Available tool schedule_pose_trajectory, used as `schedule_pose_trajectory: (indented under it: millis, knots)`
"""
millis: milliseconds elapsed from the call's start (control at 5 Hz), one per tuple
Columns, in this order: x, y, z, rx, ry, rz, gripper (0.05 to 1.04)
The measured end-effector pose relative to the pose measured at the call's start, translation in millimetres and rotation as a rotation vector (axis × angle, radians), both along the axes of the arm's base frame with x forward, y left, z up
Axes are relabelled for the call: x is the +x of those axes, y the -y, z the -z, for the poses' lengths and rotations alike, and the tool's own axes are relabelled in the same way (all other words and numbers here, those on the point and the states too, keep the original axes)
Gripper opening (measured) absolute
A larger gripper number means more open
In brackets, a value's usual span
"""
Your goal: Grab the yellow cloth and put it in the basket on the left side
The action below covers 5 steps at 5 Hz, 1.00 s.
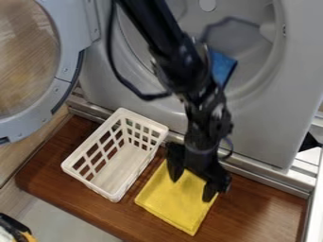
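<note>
Lining up the pinch, camera view. My gripper point(193, 182) is at the cloth's point(169, 197) upper part, fingers wide apart, nothing gripped. Cloth lies flat on the wood point(259, 208), just beside the basket point(123, 163). Best: get both tips onto fabric, press lightly, close slowly to gather a fold; thin stuff may slip. Lift clear of the rim before going left.

Around: washer point(262, 127) close behind my wrist, open door point(45, 101) beyond the basket. Blue item point(222, 66) in the drum: leave it.
</note>
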<state>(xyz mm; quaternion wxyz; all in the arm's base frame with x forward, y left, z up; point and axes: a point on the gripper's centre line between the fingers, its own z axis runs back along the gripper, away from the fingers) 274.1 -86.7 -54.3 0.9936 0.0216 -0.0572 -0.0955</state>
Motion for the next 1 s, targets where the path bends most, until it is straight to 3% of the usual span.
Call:
schedule_pose_trajectory:
  millis: [200, 600, 800, 1000]
  knots:
    - [-2.8, -0.4, 21.4, 0.004, -0.021, 0.001, 1.001]
    - [-2.4, -5.9, 30.9, -0.079, -0.002, -0.022, 0.956]
    - [-6.2, -3.7, 31.4, -0.126, -0.017, -0.011, 0.748]
    - [-8.5, 0.0, 30.0, -0.142, -0.018, -0.004, 0.517]
